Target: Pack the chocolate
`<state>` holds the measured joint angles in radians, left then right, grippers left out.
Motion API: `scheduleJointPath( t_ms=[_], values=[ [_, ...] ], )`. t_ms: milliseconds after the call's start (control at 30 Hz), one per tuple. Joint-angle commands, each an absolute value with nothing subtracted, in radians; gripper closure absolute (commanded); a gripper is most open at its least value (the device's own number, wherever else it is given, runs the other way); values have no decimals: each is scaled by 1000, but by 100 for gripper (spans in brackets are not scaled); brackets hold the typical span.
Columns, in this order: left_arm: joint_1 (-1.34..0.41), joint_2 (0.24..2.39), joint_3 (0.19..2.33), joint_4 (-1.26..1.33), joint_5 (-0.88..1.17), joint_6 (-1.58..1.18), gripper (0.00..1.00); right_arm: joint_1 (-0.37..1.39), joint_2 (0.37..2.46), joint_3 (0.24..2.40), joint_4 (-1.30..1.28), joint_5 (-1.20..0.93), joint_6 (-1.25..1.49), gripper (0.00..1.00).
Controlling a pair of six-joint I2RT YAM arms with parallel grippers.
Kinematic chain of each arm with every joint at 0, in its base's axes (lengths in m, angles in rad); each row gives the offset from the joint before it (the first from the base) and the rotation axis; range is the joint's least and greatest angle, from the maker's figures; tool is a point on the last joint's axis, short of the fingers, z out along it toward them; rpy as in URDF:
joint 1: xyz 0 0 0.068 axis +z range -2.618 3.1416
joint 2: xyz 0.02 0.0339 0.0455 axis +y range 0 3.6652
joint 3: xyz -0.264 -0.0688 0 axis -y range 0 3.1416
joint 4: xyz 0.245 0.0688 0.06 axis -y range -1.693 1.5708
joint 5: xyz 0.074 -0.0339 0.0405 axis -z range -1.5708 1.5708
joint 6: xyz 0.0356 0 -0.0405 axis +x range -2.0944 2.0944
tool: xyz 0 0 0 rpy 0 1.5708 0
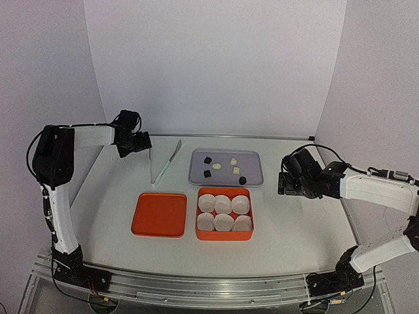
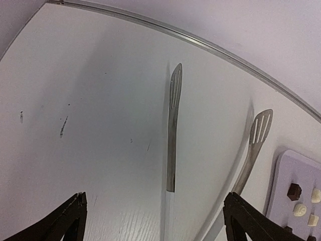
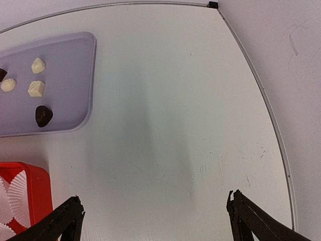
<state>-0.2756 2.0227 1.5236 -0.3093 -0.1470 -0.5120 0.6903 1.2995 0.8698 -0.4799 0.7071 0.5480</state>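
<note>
The chocolate lies on a lavender tray (image 1: 252,160) at the table's middle back: three dark lumps (image 1: 207,159) and three cream-white ones (image 1: 217,167). In the right wrist view the tray (image 3: 65,65) carries white lumps (image 3: 38,65) and a dark lump (image 3: 43,115). My left gripper (image 1: 134,140) hovers open at the back left, its jaws (image 2: 155,197) wide apart above the metal tongs (image 2: 173,130). My right gripper (image 1: 288,178) stands open to the right of the tray, with bare table between its fingers (image 3: 155,201).
An orange box (image 1: 224,237) holding several white paper cups (image 1: 223,203) sits in front of the tray. Its orange lid (image 1: 159,214) lies to its left. The tongs (image 1: 163,163) rest left of the tray. A metal strip (image 1: 262,137) marks the table's back edge.
</note>
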Motion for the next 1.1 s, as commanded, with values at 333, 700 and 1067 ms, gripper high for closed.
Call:
scheduleJointPath(
  t_ms=[333, 700, 1067],
  values=[
    [-270, 2373, 1907, -400, -104, -377, 32, 691, 1290, 830, -478, 698, 566, 3],
    [-272, 2485, 1994, -453, -157, -331, 76, 690, 1309, 808, -478, 698, 567, 5],
    [-272, 2460, 2085, -486, -128, -370, 100, 691, 1281, 838, -477, 771, 686, 2]
  ],
)
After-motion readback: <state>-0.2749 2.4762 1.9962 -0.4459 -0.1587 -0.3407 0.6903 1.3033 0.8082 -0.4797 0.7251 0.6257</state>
